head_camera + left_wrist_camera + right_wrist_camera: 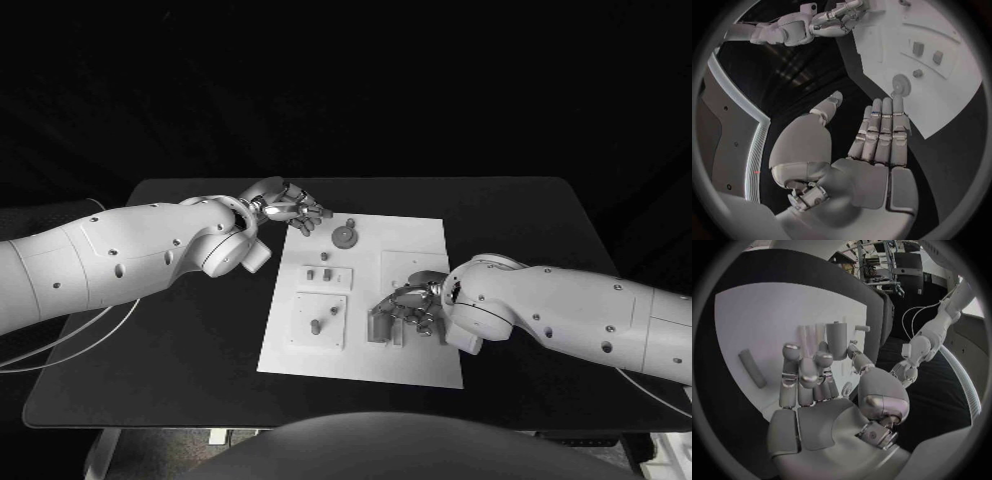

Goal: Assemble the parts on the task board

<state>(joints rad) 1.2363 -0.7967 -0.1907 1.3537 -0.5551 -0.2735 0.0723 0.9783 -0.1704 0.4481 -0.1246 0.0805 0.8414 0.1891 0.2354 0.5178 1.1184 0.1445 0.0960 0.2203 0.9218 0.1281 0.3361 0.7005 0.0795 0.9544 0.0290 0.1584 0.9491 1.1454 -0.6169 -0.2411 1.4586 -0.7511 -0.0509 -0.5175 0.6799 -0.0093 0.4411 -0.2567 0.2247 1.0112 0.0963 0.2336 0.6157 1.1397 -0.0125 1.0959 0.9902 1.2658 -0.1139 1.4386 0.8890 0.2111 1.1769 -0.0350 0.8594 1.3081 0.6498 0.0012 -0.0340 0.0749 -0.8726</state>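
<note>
- Over the far left corner of the task board, the left robot hand hovers spread wide, holding nothing.
- Rightward, the right robot hand curls around a grey part; I'd lower it upright and gently.

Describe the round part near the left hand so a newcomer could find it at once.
Start at the white task board in the table's middle and go to its far edge, beside the left hand. There lies the round part, the one disc-shaped piece; the neighbours nearer the robot are small blocks and pegs.
</note>
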